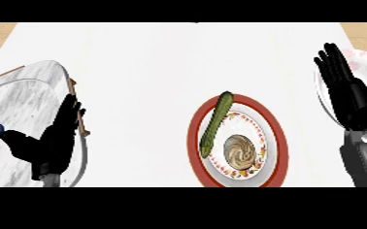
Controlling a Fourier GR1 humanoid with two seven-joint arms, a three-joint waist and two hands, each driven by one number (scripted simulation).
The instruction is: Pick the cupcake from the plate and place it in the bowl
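- While we look steeply down, the white bench (158, 58) fills most of what we see, with a strip of tan wood showing at its upper corners.
- At the left edge we see a big marbled grey bowl (28, 102) with a pale rim, partly cut off by the view's side; a thin brown edge shows just beside its right rim, and we cannot tell what that is.
- Low and right of the middle sits a plate (276, 131) with a red rim and a white, patterned inner band; it lies well apart from the bowl.
- Our right hand (345, 89) stands open at the right edge, fingers straight and pointing up, holding nothing; behind it we see part of a pale round thing with a pinkish patch, too cut off to name.
- Our left hand (58, 136) shows at the lower left, in front of the bowl's right side, fingers straight and close together, pointing up, with nothing in it.
- A long green cucumber (216, 121) lies tilted across the plate's left side, its upper end reaching the red rim.
- The cupcake (239, 151), with a swirled beige top, sits on the plate's lower half, just beside the cucumber's lower end and far from both hands.
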